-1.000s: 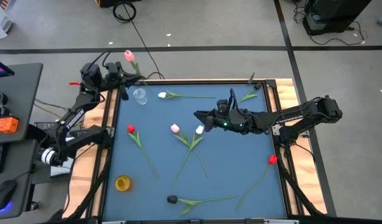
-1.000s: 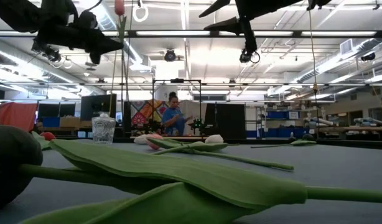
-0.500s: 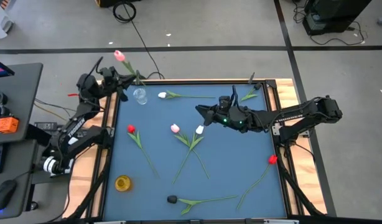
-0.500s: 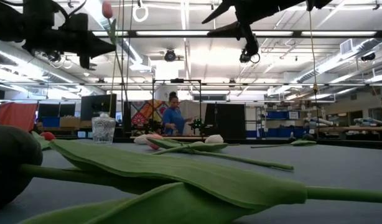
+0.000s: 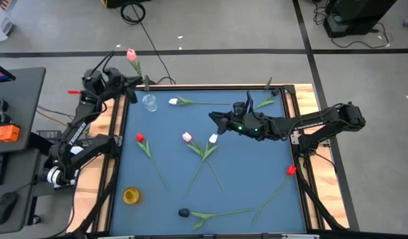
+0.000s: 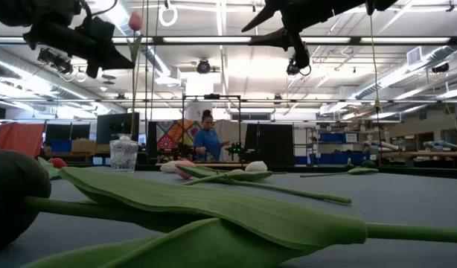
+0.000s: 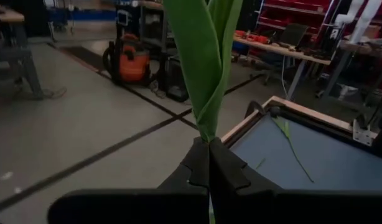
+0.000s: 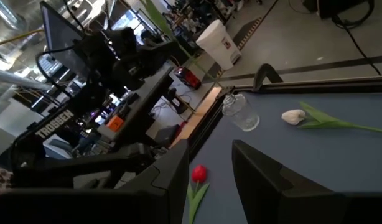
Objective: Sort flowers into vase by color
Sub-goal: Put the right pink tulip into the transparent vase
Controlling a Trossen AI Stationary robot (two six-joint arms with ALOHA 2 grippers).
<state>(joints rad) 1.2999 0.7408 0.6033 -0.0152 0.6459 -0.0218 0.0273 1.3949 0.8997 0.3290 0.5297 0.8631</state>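
My left gripper (image 5: 134, 81) hangs over the table's far left corner, shut on a pink tulip (image 5: 131, 54) whose head (image 6: 135, 21) points up. Just beside it on the table stands a clear glass vase (image 5: 149, 101). My right gripper (image 5: 214, 119) is open above the table's middle with nothing between its fingers (image 8: 209, 174). Flat on the blue table lie a white tulip (image 5: 173, 101), a red tulip (image 5: 139, 137), a pink tulip (image 5: 187, 137), another white tulip (image 5: 212, 139) and a red tulip (image 5: 291, 170) at the right edge. My left gripper pinches the pink tulip's stem (image 7: 208, 138) between its two fingers, right below where the green leaves (image 7: 203, 62) rise. The fingers come at it about level and lie across the stem. The tulip stands upright, lifted clear of the table, its lower stem (image 6: 134, 97) hanging below the fingers.
A yellow vase (image 5: 131, 195) stands near the table's near left corner. A dark-headed flower (image 5: 184, 213) with long leaves lies at the near edge, filling the low view's foreground (image 6: 213, 216). Another dark-headed flower (image 5: 267, 101) lies at the far right. A person (image 6: 208, 138) stands beyond the table.
My left gripper has swung and turned a little by the table's far left corner, carrying the pink tulip with it. The tulip's head has shifted slightly toward the far left and stays upright, clear of the table.
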